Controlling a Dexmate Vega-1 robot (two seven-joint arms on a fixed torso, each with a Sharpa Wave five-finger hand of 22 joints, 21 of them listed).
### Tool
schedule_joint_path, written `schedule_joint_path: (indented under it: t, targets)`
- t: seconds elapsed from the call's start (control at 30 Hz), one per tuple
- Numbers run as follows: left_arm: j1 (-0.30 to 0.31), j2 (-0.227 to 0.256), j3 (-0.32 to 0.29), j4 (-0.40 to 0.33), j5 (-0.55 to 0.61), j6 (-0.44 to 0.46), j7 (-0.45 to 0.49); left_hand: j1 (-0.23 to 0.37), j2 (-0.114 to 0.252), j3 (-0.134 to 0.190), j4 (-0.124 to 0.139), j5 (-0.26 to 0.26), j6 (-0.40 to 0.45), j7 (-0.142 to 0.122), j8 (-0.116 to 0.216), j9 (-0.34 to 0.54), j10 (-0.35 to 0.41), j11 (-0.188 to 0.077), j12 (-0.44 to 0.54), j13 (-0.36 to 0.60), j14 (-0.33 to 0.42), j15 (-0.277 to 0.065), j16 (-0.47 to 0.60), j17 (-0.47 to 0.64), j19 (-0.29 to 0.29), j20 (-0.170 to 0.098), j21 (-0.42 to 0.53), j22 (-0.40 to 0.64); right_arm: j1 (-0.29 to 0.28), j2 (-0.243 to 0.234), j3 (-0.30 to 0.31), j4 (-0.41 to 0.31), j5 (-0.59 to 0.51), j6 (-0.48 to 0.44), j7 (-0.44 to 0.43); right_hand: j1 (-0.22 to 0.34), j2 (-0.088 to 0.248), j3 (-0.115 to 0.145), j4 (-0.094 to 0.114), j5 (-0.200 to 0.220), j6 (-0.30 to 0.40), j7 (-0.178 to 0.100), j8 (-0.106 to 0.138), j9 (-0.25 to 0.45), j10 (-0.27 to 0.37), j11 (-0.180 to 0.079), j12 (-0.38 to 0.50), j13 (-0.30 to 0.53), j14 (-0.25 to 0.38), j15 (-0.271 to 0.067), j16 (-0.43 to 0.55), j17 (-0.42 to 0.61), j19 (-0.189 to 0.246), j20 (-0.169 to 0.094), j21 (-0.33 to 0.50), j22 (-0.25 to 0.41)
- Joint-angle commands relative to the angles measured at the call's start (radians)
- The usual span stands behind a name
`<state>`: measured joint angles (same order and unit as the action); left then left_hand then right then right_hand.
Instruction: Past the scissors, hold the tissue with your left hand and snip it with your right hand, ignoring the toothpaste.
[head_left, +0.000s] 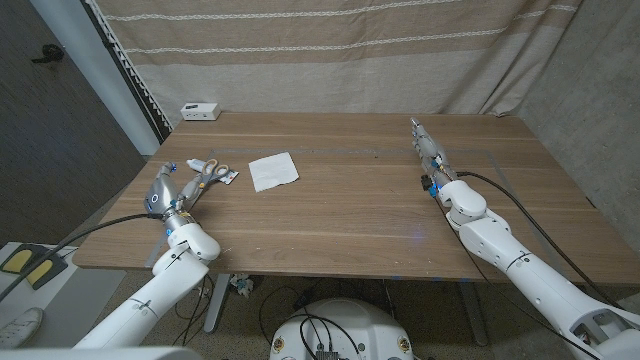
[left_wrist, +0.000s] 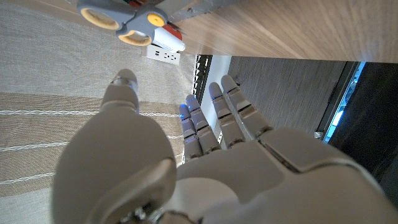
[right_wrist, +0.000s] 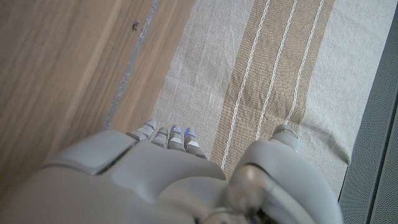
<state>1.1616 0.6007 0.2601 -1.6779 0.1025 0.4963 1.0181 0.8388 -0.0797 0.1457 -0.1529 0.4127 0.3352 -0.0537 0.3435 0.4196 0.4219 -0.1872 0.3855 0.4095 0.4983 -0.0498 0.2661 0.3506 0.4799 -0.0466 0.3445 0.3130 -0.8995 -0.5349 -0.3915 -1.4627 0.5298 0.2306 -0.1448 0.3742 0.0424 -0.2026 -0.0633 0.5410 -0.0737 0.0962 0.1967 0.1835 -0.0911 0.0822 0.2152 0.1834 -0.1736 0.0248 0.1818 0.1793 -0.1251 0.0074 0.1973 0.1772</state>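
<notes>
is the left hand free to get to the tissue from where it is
Probably yes. The left hand holds nothing, and the tissue lies flat to its right. The scissors and toothpaste lie between them, so it would likely pass over or around those.

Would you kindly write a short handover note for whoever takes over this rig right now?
Left robot hand: part open, holding nothing, at the table's left edge beside the scissors.
Right robot hand: open, holding nothing, on the right side of the table.
Tissue: lies flat and whole, right of the scissors. Toothpaste lies by the scissors.
Done: nothing.
Left: pick up scissors, hold tissue, snip.
</notes>
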Motion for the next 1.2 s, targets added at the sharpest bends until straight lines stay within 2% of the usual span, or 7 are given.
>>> schedule_joint_path:
  t: [0.03, 0.2, 0.27, 0.5, 0.63, 0.97, 1.2]
  targets:
    - [-0.021, 0.0, 0.025, 0.004, -0.016, 0.048, -0.017, 0.017, 0.005, 0.004, 0.001, 0.008, -0.006, -0.003, 0.006, 0.009, -0.008, 0.0, 0.008, 0.007, -0.007, -0.142, -0.005, 0.007, -0.01, -0.084, 0.006, 0.004, 0.004, 0.0, -0.003, -0.001, -0.008, 0.002, -0.001, 0.009, 0.002, -0.01, 0.001, 0.005, -0.001, -0.001, 0.001, 0.005, -0.001, -0.001, 0.003, 0.005, -0.02, -0.005, 0.002, 0.002, -0.007, 0.003, -0.002, 0.003]
    - [-0.022, 0.002, 0.027, 0.003, -0.028, 0.054, -0.025, 0.018, -0.001, -0.004, 0.005, 0.011, -0.016, -0.004, 0.005, 0.017, -0.018, -0.005, 0.007, 0.013, -0.021, -0.144, -0.012, 0.012, -0.011, -0.088, 0.01, 0.005, 0.005, -0.006, -0.005, -0.008, -0.02, 0.004, -0.004, 0.009, 0.003, -0.011, 0.001, 0.005, -0.002, -0.001, 0.001, 0.005, -0.002, -0.003, 0.002, 0.005, -0.021, -0.005, 0.001, 0.002, -0.009, 0.006, -0.003, 0.003]
    - [-0.023, 0.003, 0.028, 0.004, -0.032, 0.056, -0.029, 0.018, -0.003, -0.008, 0.007, 0.011, -0.019, -0.004, 0.005, 0.02, -0.021, 0.002, 0.007, 0.015, -0.024, -0.142, -0.013, 0.014, -0.01, -0.089, 0.01, 0.004, 0.004, -0.005, -0.004, -0.008, -0.018, 0.003, -0.004, 0.009, 0.003, -0.012, 0.001, 0.005, -0.002, -0.002, 0.001, 0.005, -0.002, -0.009, 0.002, 0.005, -0.02, -0.009, 0.002, 0.002, -0.009, 0.007, -0.003, 0.003]
    - [-0.03, 0.007, 0.038, 0.003, -0.04, 0.068, -0.038, 0.015, -0.006, -0.018, 0.014, 0.011, -0.016, -0.009, 0.008, 0.027, -0.025, -0.005, 0.007, 0.02, -0.03, -0.146, -0.017, 0.018, -0.008, -0.093, 0.013, 0.0, 0.005, -0.003, -0.003, -0.002, -0.015, 0.007, 0.002, 0.009, 0.003, -0.013, 0.001, 0.005, -0.003, -0.002, 0.0, 0.005, -0.006, -0.007, 0.001, 0.005, -0.023, -0.004, 0.001, 0.002, -0.01, 0.009, -0.003, 0.003]
    - [-0.037, 0.002, 0.046, 0.007, -0.038, 0.08, -0.031, 0.017, -0.005, -0.021, 0.015, 0.01, -0.007, -0.012, 0.013, 0.031, -0.017, -0.004, 0.011, 0.023, -0.024, -0.146, -0.016, 0.02, -0.013, -0.087, 0.012, -0.002, 0.007, 0.0, -0.003, 0.004, -0.014, 0.018, 0.006, 0.009, 0.004, -0.015, 0.001, 0.006, -0.005, -0.005, -0.001, 0.005, -0.008, -0.018, 0.0, 0.005, -0.025, -0.016, 0.001, 0.002, -0.011, 0.009, -0.003, 0.003]
    - [-0.062, -0.001, 0.08, 0.015, -0.023, 0.146, -0.029, 0.033, 0.0, -0.022, 0.014, 0.003, 0.001, -0.006, 0.017, 0.038, -0.01, -0.002, 0.017, 0.028, -0.015, -0.138, -0.015, 0.024, -0.022, -0.071, 0.012, -0.005, 0.009, 0.003, -0.002, 0.01, -0.011, 0.022, 0.011, 0.009, 0.005, -0.017, 0.002, 0.006, -0.006, -0.008, -0.001, 0.005, -0.009, -0.017, 0.0, 0.005, -0.027, -0.017, 0.001, 0.002, -0.011, 0.008, -0.003, 0.003]
    - [-0.07, 0.003, 0.089, 0.031, -0.025, 0.141, -0.034, 0.035, -0.005, -0.029, 0.015, -0.004, -0.002, -0.004, 0.016, 0.042, -0.017, 0.004, 0.016, 0.032, -0.019, -0.135, -0.019, 0.026, -0.032, -0.063, 0.009, -0.009, 0.012, 0.002, -0.004, 0.009, -0.013, 0.015, 0.008, 0.01, 0.006, -0.018, 0.002, 0.007, -0.007, -0.008, -0.001, 0.005, -0.009, -0.018, 0.0, 0.005, -0.028, -0.017, 0.0, 0.002, -0.012, 0.009, -0.003, 0.003]
